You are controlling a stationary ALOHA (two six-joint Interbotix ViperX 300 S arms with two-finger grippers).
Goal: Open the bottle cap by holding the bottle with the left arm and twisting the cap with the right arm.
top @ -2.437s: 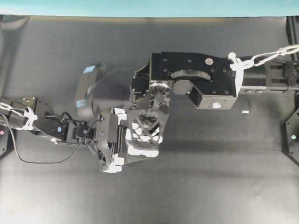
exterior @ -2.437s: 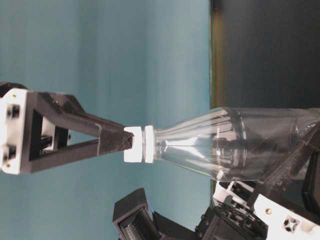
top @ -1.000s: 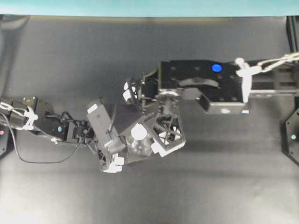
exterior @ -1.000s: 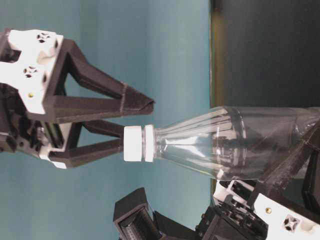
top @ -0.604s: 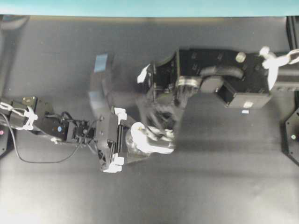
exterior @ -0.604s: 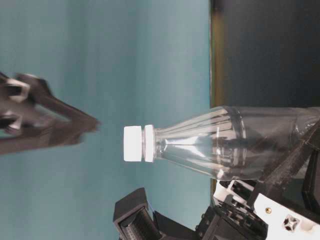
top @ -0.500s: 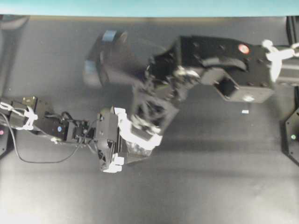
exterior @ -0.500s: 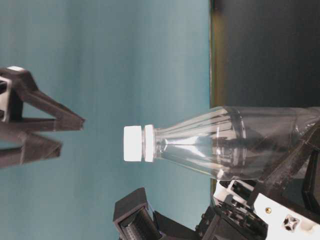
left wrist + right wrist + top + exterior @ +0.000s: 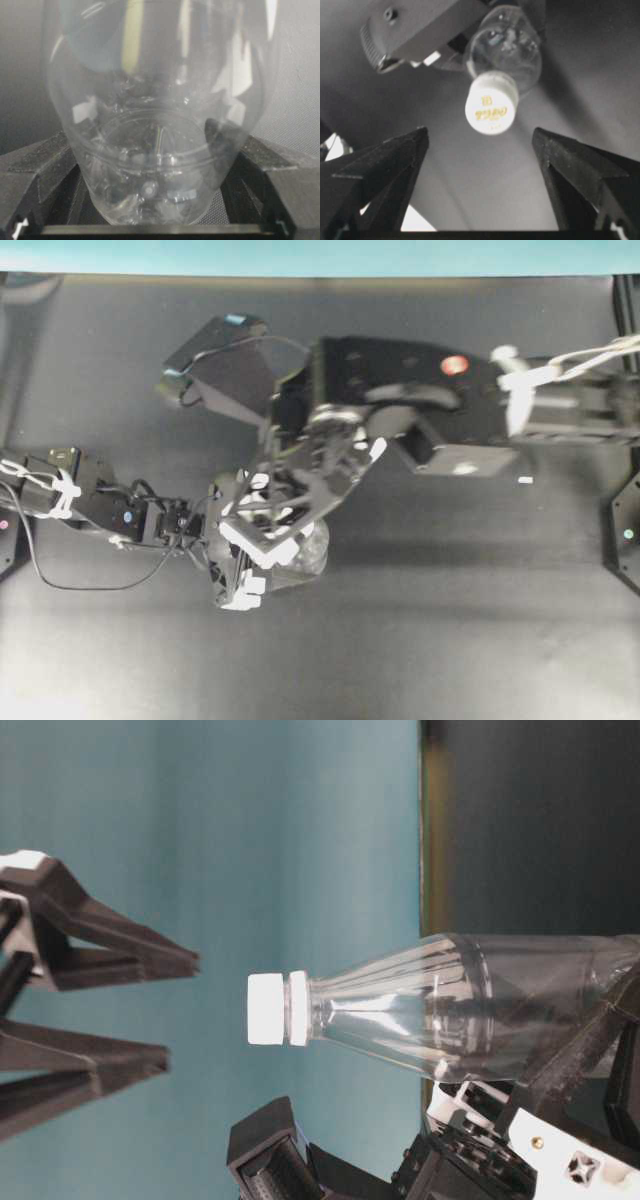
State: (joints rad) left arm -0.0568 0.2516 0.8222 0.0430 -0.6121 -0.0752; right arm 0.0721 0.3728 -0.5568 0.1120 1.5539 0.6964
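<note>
Your right arm [image 9: 75, 1010] has let go and backed off the bottle cap [image 9: 268, 1008], jaws wide and empty, cap still on. Left arm [image 9: 225, 555] jaws still clamp the bottle [image 9: 450, 1010] at centre frame; regrasp next.

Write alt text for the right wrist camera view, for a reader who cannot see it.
A clear bottle with a white bottle cap, printed in gold, points toward the camera. The right gripper is open, its two black fingers on either side of the cap without touching it.
</note>
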